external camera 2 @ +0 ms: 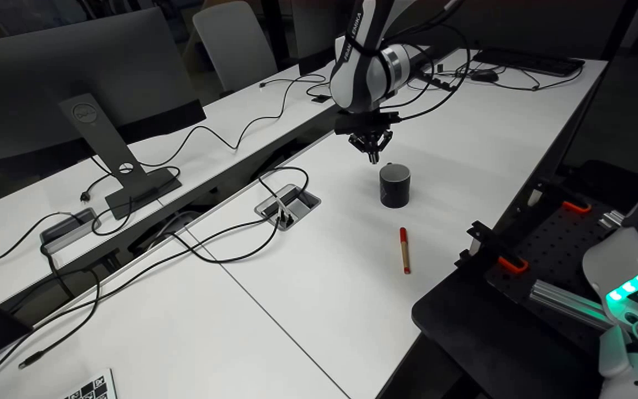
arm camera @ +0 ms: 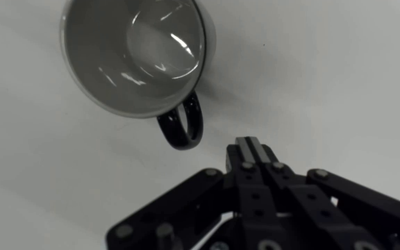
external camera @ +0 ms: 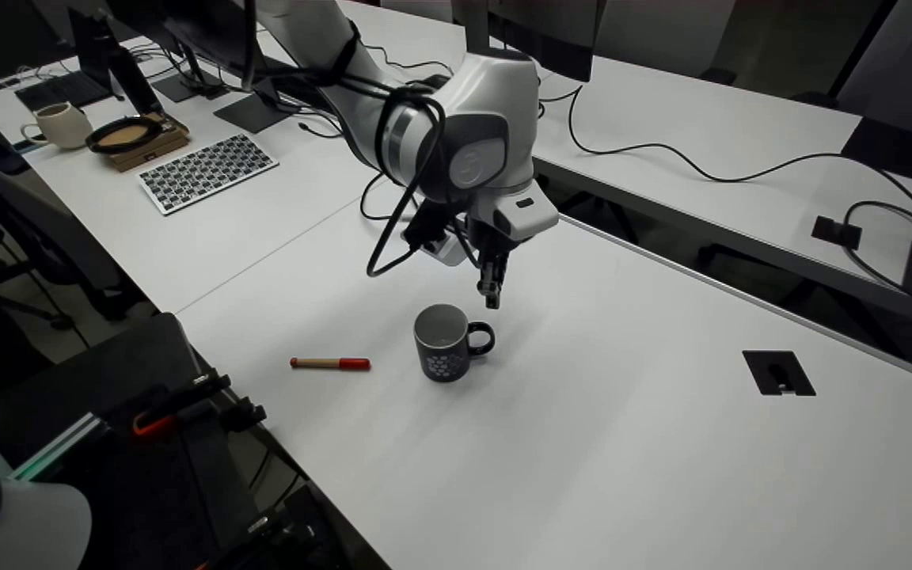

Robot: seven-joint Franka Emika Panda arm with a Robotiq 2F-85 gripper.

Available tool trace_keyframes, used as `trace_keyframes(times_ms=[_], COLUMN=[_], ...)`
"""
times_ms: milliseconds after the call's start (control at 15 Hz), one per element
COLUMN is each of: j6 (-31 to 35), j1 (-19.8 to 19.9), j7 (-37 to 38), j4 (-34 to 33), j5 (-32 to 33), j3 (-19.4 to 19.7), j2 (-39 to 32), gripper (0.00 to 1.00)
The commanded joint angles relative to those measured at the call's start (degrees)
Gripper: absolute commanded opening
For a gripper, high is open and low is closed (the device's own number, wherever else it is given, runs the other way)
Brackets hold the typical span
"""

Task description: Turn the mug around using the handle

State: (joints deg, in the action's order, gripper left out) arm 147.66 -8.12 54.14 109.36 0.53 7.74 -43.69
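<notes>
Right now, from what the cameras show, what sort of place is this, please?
Most likely an office, though a lab with office furniture is also possible. Three things suggest it: long white desks, a monitor standing on one of them, and a keyboard lying flat.

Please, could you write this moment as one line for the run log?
hand: shut, holding nothing, apart from handle | mug: upright on table, untouched | marker: lying on table, apart from mug
</notes>
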Motion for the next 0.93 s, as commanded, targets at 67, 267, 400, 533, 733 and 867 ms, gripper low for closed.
trace_keyframes(times_ms=[67, 267, 400, 533, 733, 867], j6=[0.0, -0.1, -0.2, -0.3, -0.6, -0.3], j1=[0.6, 0.7, 0.6, 0.4, 0.5, 0.4], j7=[-0.2, 0.0, 0.1, 0.2, 0.3, 0.6], j4=[-1.8, -1.8, -1.9, -1.9, -1.9, -1.4], j5=[-2.6, -3.0, -3.0, -3.0, -3.1, -3.3], j3=[0.5, 1.0, 1.4, 1.6, 1.9, 2.0], j2=[-2.0, -2.1, -2.3, -2.4, -2.5, -2.1], gripper=[0.00, 0.00, 0.00, 0.00, 0.00, 0.00])
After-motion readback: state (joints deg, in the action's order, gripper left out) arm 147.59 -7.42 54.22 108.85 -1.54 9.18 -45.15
